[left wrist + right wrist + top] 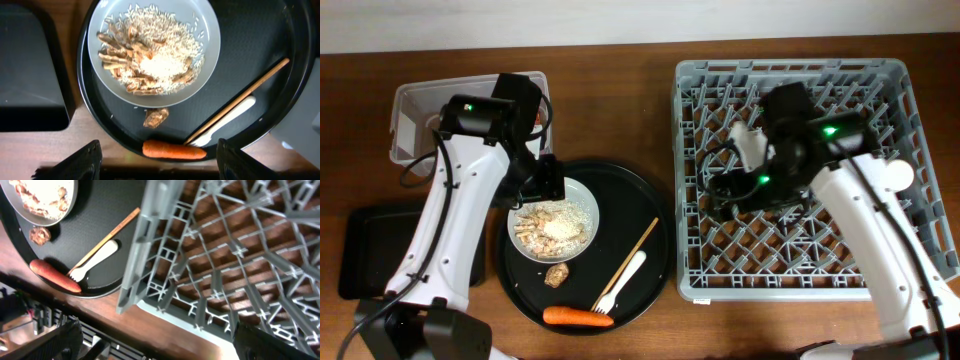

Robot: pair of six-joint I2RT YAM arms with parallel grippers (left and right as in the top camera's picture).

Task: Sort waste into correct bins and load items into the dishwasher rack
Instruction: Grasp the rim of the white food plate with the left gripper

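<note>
A round white plate (pixel 556 226) of beige food scraps (pixel 145 62) sits on the round black tray (pixel 650 205). Below the plate lie a brown lump (pixel 557 275) and an orange carrot (pixel 578 317). A white fork (pixel 621 282) and a wooden chopstick (pixel 628 261) lie to its right. My left gripper (pixel 544 181) hangs open over the plate's upper left edge, holding nothing; its fingers (pixel 88 160) frame the carrot (pixel 174 150) far below. My right gripper (pixel 738 186) stands wide open and empty above the grey dishwasher rack (pixel 910 110). The rack's near corner (pixel 150 255) fills the right wrist view.
A clear plastic tub (pixel 415 105) stands at the back left, partly under my left arm. A shallow black rectangular tray (pixel 365 250) lies at the left edge of the table, close to the round tray. A small white object (pixel 750 146) shows by my right wrist over the rack.
</note>
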